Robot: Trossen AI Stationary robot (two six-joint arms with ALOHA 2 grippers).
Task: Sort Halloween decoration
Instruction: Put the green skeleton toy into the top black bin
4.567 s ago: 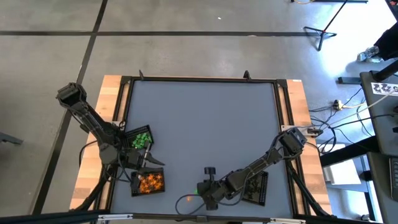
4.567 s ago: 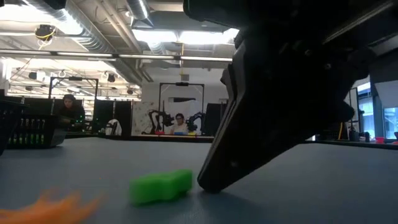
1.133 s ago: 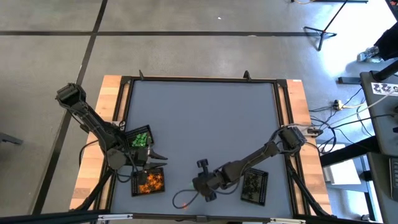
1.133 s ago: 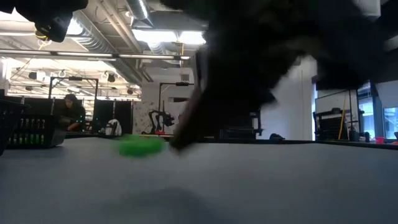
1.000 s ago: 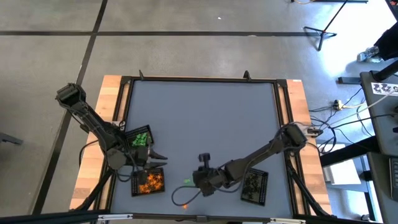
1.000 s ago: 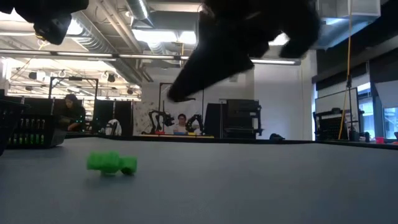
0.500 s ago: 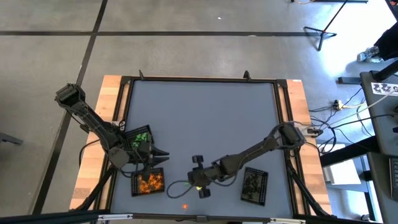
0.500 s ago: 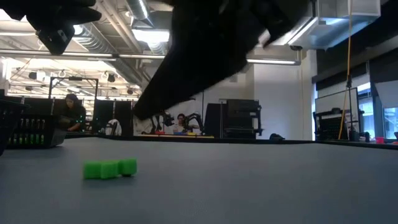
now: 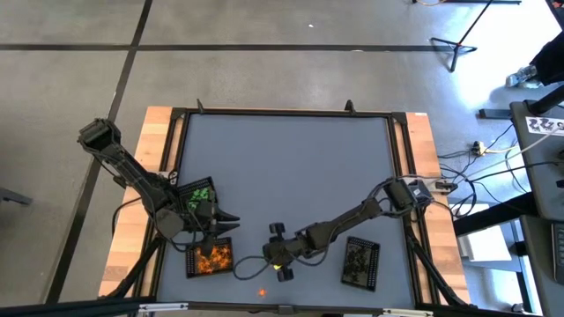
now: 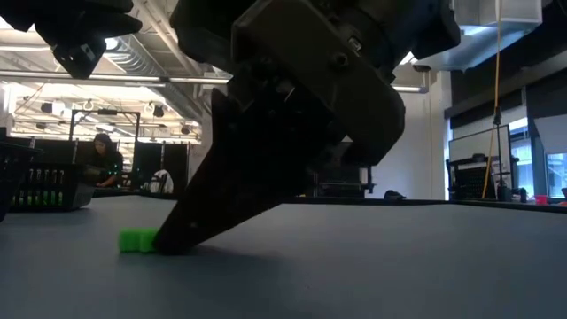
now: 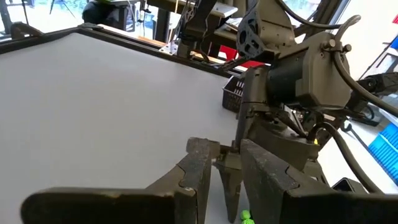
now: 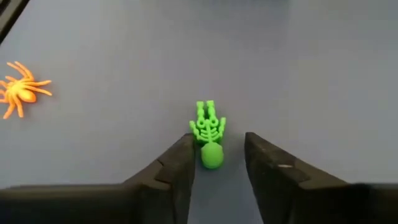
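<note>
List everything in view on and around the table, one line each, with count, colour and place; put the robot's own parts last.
Green skeleton: one, bright green, lying on the mat between the right gripper's fingertips.
Orange spider: one, orange, loose on the mat near the front edge.
Tray of green trinkets: one, black, front left, under the left arm.
Tray of orange trinkets: one, black, front left, nearer the front edge.
Tray of dark trinkets: one, black, front right.
Table mat: one, grey.
People: two, one in the room behind, one beyond the table to the right, only a leg and shoe showing.
Left gripper: dark, above the two left trays, holding nothing visible.
Right gripper: dark, open, tips down astride the skeleton.
</note>
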